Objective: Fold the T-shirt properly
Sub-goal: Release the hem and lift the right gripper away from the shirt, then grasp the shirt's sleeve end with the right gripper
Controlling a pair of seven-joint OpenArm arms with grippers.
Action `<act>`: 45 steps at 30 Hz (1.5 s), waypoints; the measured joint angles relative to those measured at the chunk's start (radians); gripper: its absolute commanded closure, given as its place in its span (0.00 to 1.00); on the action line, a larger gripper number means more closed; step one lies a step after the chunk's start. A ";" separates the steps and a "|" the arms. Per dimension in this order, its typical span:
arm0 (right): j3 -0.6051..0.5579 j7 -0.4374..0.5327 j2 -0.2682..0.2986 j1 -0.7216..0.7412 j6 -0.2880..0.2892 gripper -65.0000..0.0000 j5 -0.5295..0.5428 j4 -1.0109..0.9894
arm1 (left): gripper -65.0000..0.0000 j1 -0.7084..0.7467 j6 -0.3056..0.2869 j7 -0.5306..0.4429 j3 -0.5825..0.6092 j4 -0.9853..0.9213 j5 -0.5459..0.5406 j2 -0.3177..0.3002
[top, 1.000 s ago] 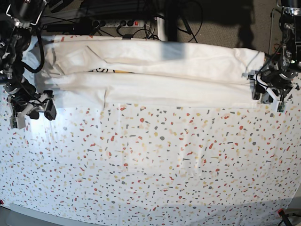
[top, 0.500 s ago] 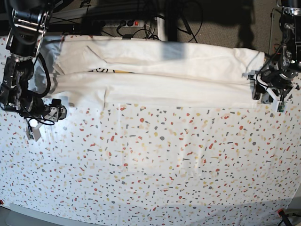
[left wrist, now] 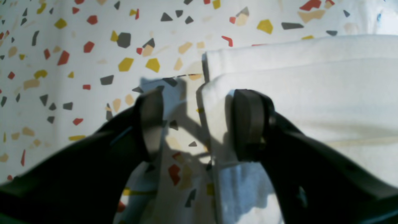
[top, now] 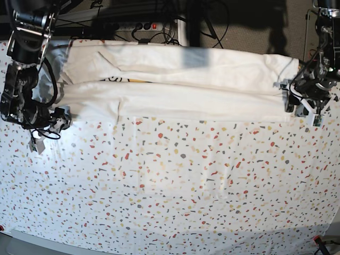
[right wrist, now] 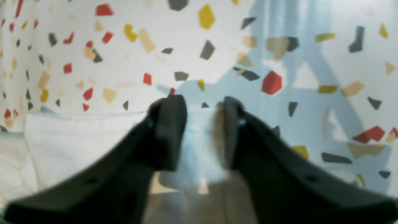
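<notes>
T-shirt: the T-shirt [top: 180,79] lies folded into a long white band across the far part of the speckled cloth [top: 175,180], running side to side in the base view; a sliver of yellow and dark print peeks out between its folds near that view's left.

Left gripper: over at the base view's right end of the band sits the left gripper [top: 304,103], and the wrist camera gives us a clean look: the left gripper [left wrist: 199,124] has its jaws about half open. One pad [left wrist: 248,124] rests over the shirt's corner [left wrist: 217,93], the other finger [left wrist: 150,121] stands over the speckled cloth [left wrist: 77,62]. The shirt's edge runs up between the two. Nothing pinched here.

Right gripper: down at the other end, the right gripper [top: 57,121] hangs low at the lower corner of the band. From its wrist view the right gripper [right wrist: 202,133] shows its jaws drawn close with only a narrow gap, and pale white fabric fills that gap. The T-shirt [right wrist: 77,140] spreads off to one side of the fingers [right wrist: 168,130]. Whether the pads truly bite the fabric is blurred, so I cannot tell if it has a hold.

Surroundings: a power strip [top: 133,25] and dark cables [top: 164,32] lie beyond the far edge of the cloth.
</notes>
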 measured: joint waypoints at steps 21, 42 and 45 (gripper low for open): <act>0.000 0.019 0.002 -0.158 0.106 1.00 0.000 0.332 | 0.47 0.000 0.000 0.007 0.000 0.000 0.000 0.000; 0.002 0.042 0.037 0.041 0.082 0.44 0.037 -0.053 | 0.47 0.003 0.000 0.011 0.000 0.000 -0.003 0.000; 0.002 0.022 0.035 0.037 0.082 0.44 0.037 -0.055 | 0.47 0.002 0.000 0.011 0.000 0.000 -0.003 0.000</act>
